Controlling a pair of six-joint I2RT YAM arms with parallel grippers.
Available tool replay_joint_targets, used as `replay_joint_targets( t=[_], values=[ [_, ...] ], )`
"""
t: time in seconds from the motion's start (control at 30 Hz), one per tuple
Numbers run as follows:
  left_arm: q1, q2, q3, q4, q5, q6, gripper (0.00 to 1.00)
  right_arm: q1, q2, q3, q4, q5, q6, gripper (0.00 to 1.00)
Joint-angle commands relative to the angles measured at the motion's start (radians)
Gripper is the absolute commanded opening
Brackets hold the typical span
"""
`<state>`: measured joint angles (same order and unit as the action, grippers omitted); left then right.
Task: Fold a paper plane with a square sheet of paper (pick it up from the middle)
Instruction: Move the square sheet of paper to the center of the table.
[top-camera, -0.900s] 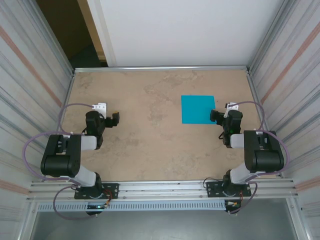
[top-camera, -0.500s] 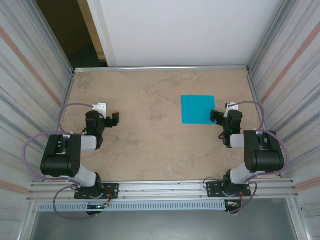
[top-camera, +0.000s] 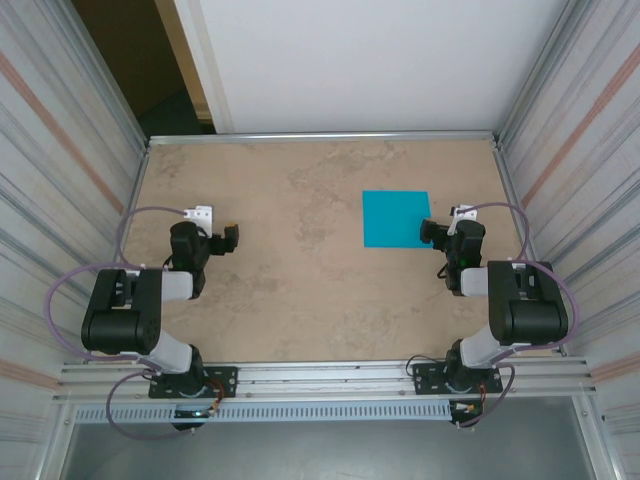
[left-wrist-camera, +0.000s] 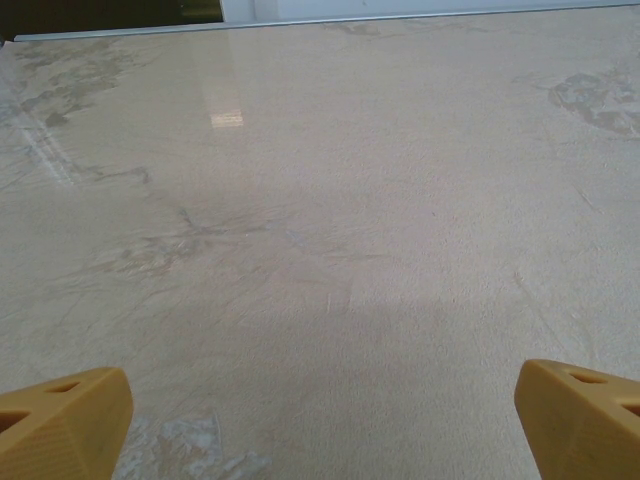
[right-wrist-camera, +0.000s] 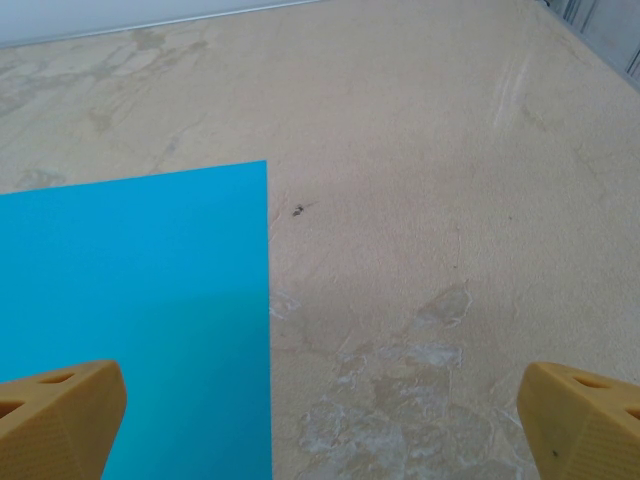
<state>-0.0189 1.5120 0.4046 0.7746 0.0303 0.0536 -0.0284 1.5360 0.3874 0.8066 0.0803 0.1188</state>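
The square sheet of paper (top-camera: 395, 217) lies flat and unfolded on the tan table, right of centre; in the right wrist view the sheet (right-wrist-camera: 130, 300) covers the left side. My right gripper (top-camera: 428, 232) rests at the paper's near right corner, open, its yellow fingertips (right-wrist-camera: 60, 415) wide apart and nothing between them. My left gripper (top-camera: 231, 239) sits far to the left over bare table, also open, with its fingertips (left-wrist-camera: 60, 420) spread and empty. No folded plane is in view.
Metal rails (top-camera: 320, 137) edge the table at the back, and corrugated walls (top-camera: 590, 150) close both sides. A dark opening (top-camera: 140, 60) lies beyond the back left corner. Bare tabletop (top-camera: 300, 290) stretches between the two arms.
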Motion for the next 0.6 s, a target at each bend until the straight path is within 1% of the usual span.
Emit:
replay_joint_targets(
  t=[0.0, 0.07, 0.13, 0.17, 0.27, 0.33, 0.4, 0.47, 0.57],
  values=[
    [0.007, -0.013, -0.014, 0.046, 0.014, 0.013, 0.99, -0.007, 0.000, 0.012, 0.007, -0.008, -0.017, 0.99],
    [0.002, -0.045, -0.046, 0.073, -0.005, 0.009, 0.99, -0.002, -0.024, 0.019, -0.021, 0.003, -0.017, 0.99],
    [-0.002, -0.107, -0.070, 0.073, -0.041, 0.003, 0.99, 0.010, -0.092, 0.045, -0.128, 0.009, -0.033, 0.99],
    [-0.006, -0.154, -0.066, 0.025, -0.054, -0.003, 0.99, 0.013, -0.130, 0.066, -0.190, 0.012, -0.037, 0.99],
    [-0.021, -0.294, -0.002, -0.217, -0.131, -0.056, 0.99, 0.038, -0.226, 0.127, -0.343, 0.079, -0.019, 0.99],
    [-0.023, -0.359, 0.045, -0.357, -0.165, -0.143, 0.99, 0.052, -0.268, 0.197, -0.491, 0.101, 0.054, 0.99],
    [-0.023, -0.413, 0.099, -0.485, -0.178, -0.239, 0.99, 0.064, -0.291, 0.279, -0.669, 0.110, 0.161, 0.99],
    [-0.023, -0.456, 0.160, -0.635, -0.157, -0.368, 0.99, 0.070, -0.274, 0.382, -0.848, 0.060, 0.274, 0.99],
    [-0.023, -0.477, 0.258, -0.827, -0.071, -0.479, 0.99, 0.091, -0.199, 0.506, -1.006, -0.027, 0.364, 0.99]
  ],
)
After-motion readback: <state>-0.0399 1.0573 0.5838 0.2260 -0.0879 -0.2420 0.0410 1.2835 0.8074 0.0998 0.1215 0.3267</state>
